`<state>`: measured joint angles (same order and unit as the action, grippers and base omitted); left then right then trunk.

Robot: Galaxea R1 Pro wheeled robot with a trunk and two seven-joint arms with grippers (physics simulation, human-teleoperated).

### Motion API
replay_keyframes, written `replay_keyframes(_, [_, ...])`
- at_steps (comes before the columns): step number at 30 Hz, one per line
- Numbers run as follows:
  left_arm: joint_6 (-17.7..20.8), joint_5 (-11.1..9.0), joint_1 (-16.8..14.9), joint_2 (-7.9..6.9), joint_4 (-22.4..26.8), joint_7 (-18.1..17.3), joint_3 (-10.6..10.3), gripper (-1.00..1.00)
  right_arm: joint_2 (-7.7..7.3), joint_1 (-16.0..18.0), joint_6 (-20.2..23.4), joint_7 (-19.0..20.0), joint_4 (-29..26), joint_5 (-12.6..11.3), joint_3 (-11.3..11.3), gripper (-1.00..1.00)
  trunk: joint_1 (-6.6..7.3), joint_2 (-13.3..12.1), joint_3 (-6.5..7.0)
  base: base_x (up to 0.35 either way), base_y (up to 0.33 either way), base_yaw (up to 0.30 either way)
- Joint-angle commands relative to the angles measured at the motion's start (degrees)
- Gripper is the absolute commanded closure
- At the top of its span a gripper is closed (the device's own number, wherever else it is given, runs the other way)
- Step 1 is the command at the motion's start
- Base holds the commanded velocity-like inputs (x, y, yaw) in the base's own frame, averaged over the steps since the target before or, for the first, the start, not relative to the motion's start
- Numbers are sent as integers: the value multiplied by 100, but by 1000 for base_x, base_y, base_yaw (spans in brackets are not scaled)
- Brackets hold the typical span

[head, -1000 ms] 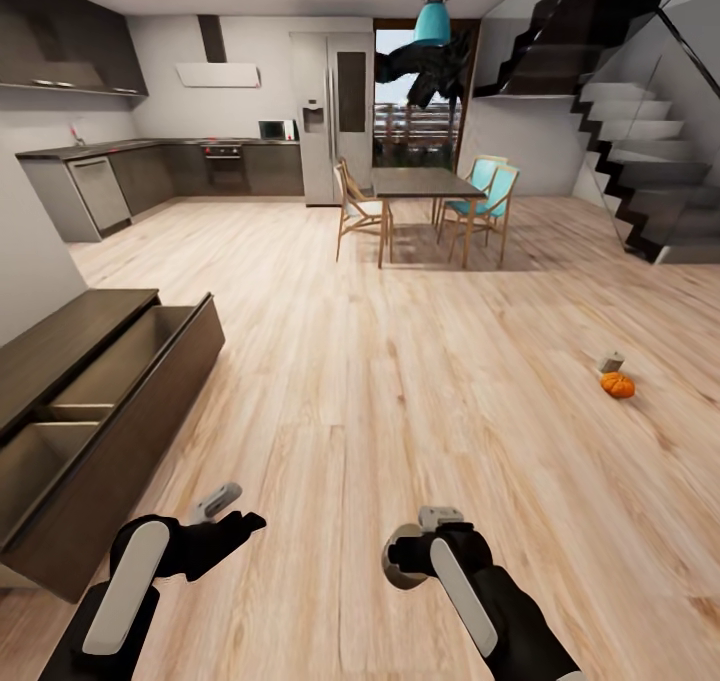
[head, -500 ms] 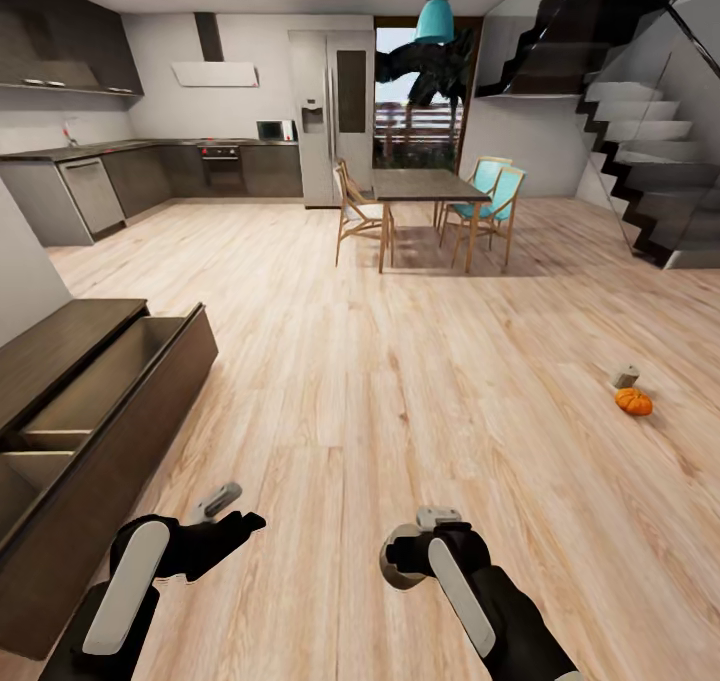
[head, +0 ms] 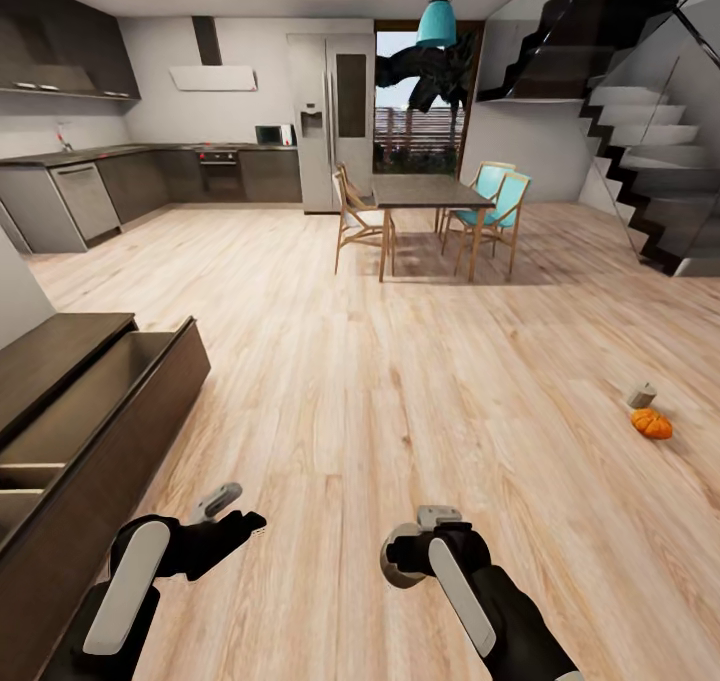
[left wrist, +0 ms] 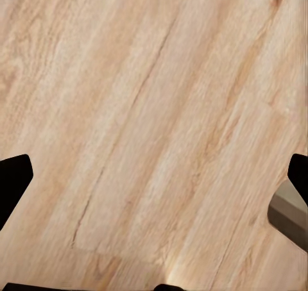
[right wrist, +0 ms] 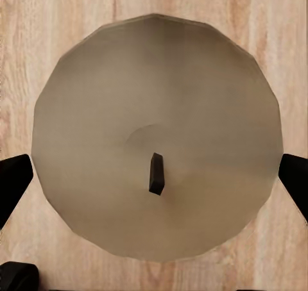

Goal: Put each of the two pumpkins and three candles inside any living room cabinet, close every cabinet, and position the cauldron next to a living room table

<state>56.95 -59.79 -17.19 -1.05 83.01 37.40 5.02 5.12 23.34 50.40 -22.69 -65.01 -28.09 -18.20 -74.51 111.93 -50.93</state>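
Observation:
My right gripper (head: 412,553) is shut on a grey-beige candle (head: 402,559), held low over the floor. In the right wrist view the candle's round top and dark wick (right wrist: 156,174) sit between the two fingertips (right wrist: 13,179). My left gripper (head: 228,519) is open and holds nothing; its wrist view shows bare floorboards between the fingertips (left wrist: 14,182). On the floor at the far right lies an orange pumpkin (head: 651,423), with another candle (head: 641,395) standing just behind it. The dark-brown cabinet (head: 150,401) stands at the left with its drawers pulled open. The cauldron is out of view.
Pale wood floor (head: 400,381) stretches ahead. Further back stand a dark dining table (head: 425,193) with chairs, grey kitchen units (head: 150,176) at the back left, a fridge (head: 330,121), and a staircase (head: 650,161) at the right.
The whole view has shifted: the camera moved, so the cabinet slid toward the left edge and the pumpkin and floor candle toward the lower right. Both arms hold the same pose.

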Motion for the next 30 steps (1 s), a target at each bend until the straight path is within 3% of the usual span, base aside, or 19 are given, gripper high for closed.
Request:
replay_keyframes(1, [2,-63,-4,0,5,57,1,-100,-1,4,4,-60,-7,-64,-8,100,-3,2,4,318,0,0])
replay_keyframes(7, [-15,-67,-4,-4,5,59,29,-100,-10,4,-3,-60,-11,-65,-5,100,-3,2,50,164,0,0])
replay_keyframes(30, [-9,-117,-4,-18,5,20,31,-100,-4,4,-4,-60,-20,-65,-8,100,502,-920,469,3,0,0])
